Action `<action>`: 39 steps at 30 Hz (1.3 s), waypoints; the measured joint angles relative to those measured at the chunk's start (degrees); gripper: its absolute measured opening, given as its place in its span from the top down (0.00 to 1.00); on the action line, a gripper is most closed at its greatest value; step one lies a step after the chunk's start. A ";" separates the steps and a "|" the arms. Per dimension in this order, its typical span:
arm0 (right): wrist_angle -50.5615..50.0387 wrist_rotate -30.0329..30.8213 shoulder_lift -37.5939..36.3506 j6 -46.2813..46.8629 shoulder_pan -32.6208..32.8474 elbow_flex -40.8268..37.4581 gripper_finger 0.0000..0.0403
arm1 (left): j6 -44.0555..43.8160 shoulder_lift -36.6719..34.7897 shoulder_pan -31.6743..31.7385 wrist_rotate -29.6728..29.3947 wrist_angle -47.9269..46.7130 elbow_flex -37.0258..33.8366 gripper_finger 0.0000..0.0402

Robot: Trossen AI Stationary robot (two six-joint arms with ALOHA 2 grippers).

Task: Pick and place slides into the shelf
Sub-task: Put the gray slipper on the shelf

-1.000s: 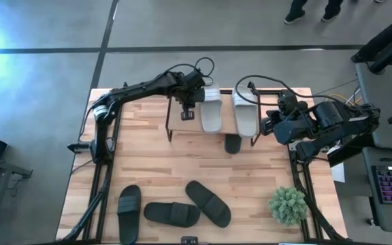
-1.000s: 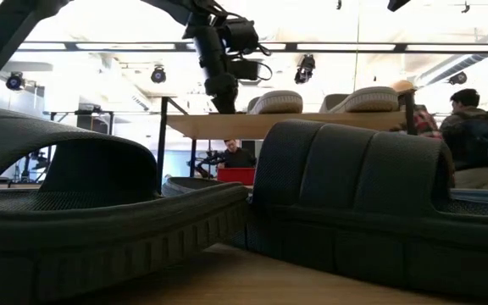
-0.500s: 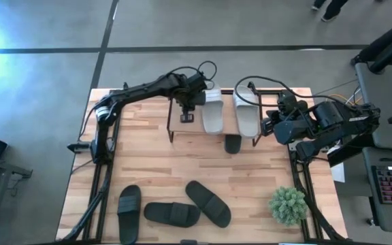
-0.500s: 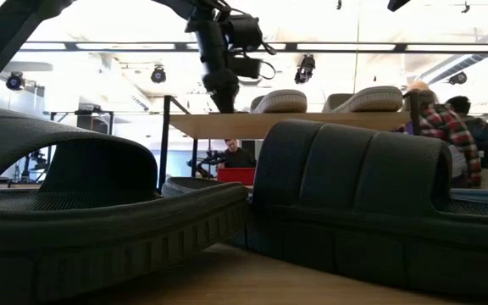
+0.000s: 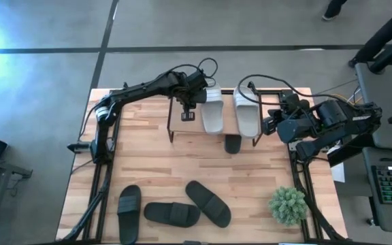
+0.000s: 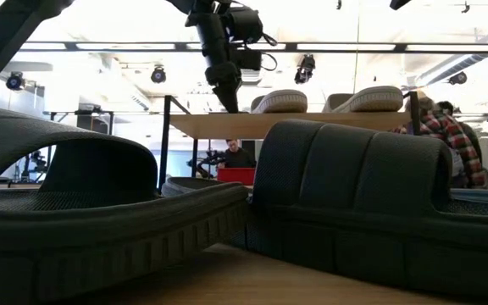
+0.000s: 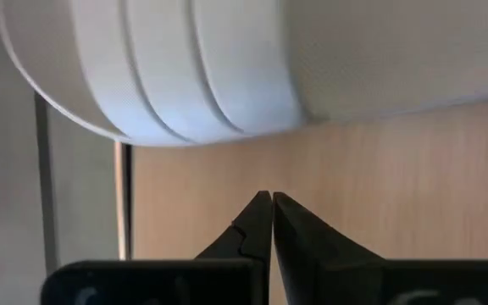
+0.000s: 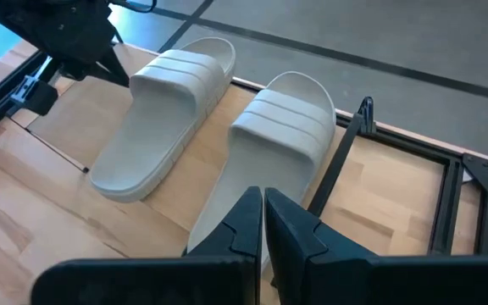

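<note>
Two light grey-white slides [image 5: 211, 112] [image 5: 246, 114] lie sole-down, side by side, on the shelf's wood plank top [image 5: 182, 128]. A dark slide [image 5: 232, 144] pokes out from under the shelf. Three more dark slides [image 5: 129, 212] [image 5: 172, 214] [image 5: 208, 203] lie on the table's near part. My left gripper [image 5: 188, 112] is shut and points down just above the plank [image 7: 379, 169], beside the left white slide [image 7: 185, 76]. My right gripper [image 8: 263, 196], shut, waits at the shelf's right end, facing both white slides.
A small green plant [image 5: 288, 204] stands at the table's near right corner. In the low view two dark slides [image 6: 66, 220] [image 6: 371, 203] fill the foreground. People move in the room behind. Bare tabletop [image 5: 148, 160] lies between the shelf and the near slides.
My left gripper has risen a little above the shelf top, staying shut beside the left white slide. The white slides have moved slightly right with the shelf; the dark slides have not moved.
</note>
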 joint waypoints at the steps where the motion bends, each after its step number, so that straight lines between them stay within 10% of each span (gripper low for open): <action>1: -0.01 0.01 0.00 0.14 -0.01 -0.01 0.98 | 0.00 0.00 -0.17 -0.04 0.10 0.04 1.00; 39: -0.01 -1.42 -0.09 -0.18 0.01 -1.55 0.98 | 1.27 8.13 -2.52 2.38 7.99 6.75 1.00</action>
